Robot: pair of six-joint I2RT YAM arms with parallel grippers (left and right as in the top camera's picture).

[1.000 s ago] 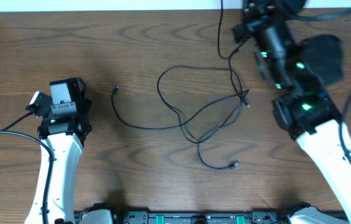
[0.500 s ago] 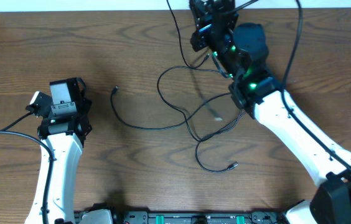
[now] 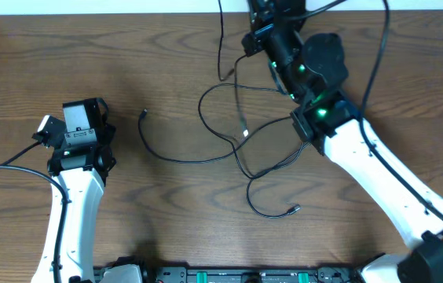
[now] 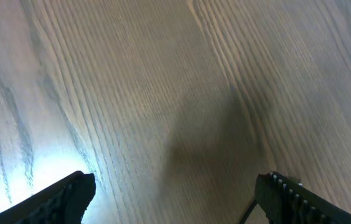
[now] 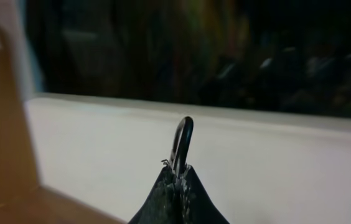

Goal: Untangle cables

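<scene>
Two arms, the left arm [image 3: 76, 189] and the right arm [image 3: 378, 173], stand at one table [image 3: 33, 63]. The cables [image 3: 194, 161] show three plug ends: one pale plug [image 3: 245, 134], one black plug [image 3: 144, 114] left of it, and a second black plug [image 3: 294, 209] right of it, nearer the robot. How many cords cross there cannot be told.

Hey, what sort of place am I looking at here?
Probably a robotics lab or test bench: a white left arm and right arm work at a wooden table, with thin black cables strewn on it.
</scene>
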